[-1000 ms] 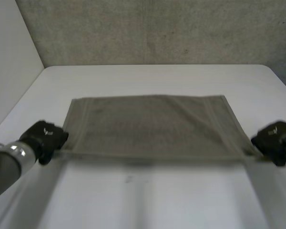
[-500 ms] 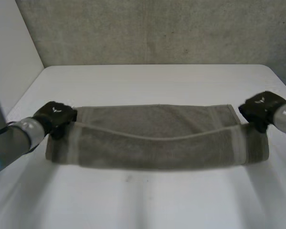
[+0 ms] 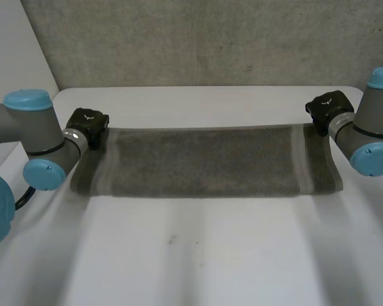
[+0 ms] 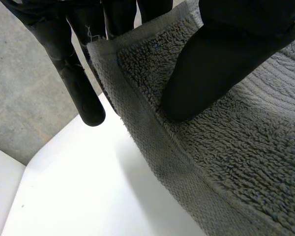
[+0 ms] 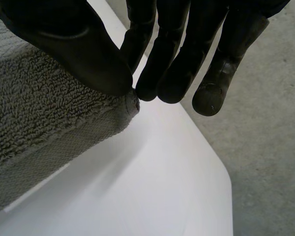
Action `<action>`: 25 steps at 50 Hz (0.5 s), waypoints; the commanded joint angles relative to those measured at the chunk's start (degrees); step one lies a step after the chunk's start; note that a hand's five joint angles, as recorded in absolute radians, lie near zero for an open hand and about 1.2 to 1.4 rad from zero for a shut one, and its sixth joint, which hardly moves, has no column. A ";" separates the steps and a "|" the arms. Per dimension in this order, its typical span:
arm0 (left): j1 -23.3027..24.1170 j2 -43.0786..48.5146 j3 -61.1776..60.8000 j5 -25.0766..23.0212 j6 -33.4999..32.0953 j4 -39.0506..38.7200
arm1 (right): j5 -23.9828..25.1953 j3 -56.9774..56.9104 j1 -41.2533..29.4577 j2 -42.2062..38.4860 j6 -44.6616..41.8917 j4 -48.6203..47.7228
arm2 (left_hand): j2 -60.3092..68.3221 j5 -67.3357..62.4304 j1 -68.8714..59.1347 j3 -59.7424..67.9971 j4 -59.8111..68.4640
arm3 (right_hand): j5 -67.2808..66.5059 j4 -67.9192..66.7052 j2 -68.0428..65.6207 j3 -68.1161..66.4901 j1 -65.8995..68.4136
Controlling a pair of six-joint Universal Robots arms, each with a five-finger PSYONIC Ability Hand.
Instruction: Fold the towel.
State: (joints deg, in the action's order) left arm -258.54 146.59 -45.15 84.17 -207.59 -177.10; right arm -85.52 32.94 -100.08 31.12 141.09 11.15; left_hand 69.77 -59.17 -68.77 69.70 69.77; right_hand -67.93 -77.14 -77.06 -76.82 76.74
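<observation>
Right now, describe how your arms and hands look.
Both arms are thick grey tubes with round light-blue caps at the joints: left arm, right arm. Each ends in a black hand, left hand and right hand, with a small pale mark on its back. The fingers are smooth, matte black, with rounded tips.

Both arms are stretching out wide here, the left arm [image 3: 35, 131] bending in from the left side and the right arm [image 3: 370, 131] from the right. The left robot hand [image 3: 88, 123] is pinching the towel [image 3: 204, 159] at its far left corner, thumb pressing on top and fingers [image 4: 81, 88] running straight along behind it. The right robot hand [image 3: 329, 109] is pinching the far right corner, thumb and fingertips [image 5: 167, 78] meeting right at the tip.
</observation>
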 commanded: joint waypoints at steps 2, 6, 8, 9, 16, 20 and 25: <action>0.22 2.65 3.92 -0.23 -0.09 0.44 | -1.50 -6.84 -0.65 -4.75 -0.38 0.19 | 10.23 -10.83 -11.23 10.30 10.23 | -2.07 -2.86 -2.94 -3.18 3.26; 0.40 3.79 5.15 0.55 -0.09 0.96 | -4.47 -9.29 -1.35 -7.47 -0.46 -0.25 | -58.51 57.91 57.51 -58.44 -58.52 | 67.93 67.14 67.06 66.82 -66.74; 0.66 3.71 5.15 1.44 -0.09 1.05 | -5.45 -10.00 -2.32 -7.83 -0.55 -0.42 | -51.98 51.39 50.99 -51.92 -51.99 | 67.93 67.14 67.06 66.82 -66.74; 0.75 3.53 5.15 2.48 -0.09 1.14 | -5.97 -10.70 -3.10 -7.91 -0.55 -0.86 | -59.77 59.17 58.77 -59.70 -59.77 | 67.93 67.14 67.06 66.82 -66.74; 1.46 1.25 4.19 4.78 0.96 1.14 | -6.07 -10.35 -3.28 -4.93 1.12 -3.76 | -59.77 59.17 58.77 -59.70 -59.77 | 67.93 67.14 67.06 66.82 -66.74; 1.63 -3.92 -1.24 4.52 4.11 1.40 | -5.37 -7.38 -3.11 -0.28 5.76 -4.21 | -59.77 59.17 58.77 -59.70 -59.77 | 67.93 67.14 67.06 66.82 -66.74; 1.63 -11.47 -10.54 4.08 6.84 -0.35 | -2.56 0.95 -3.02 6.74 9.29 -3.85 | -59.77 59.17 58.77 -59.70 -59.77 | 67.93 67.14 67.06 66.82 -66.74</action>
State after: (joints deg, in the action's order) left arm -256.94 143.56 -45.53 88.90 -204.22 -175.95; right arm -90.93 25.31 -103.35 29.99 145.87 7.04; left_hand 9.64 -1.57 -10.02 9.61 9.66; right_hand -3.56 -15.04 -14.91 -14.20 13.43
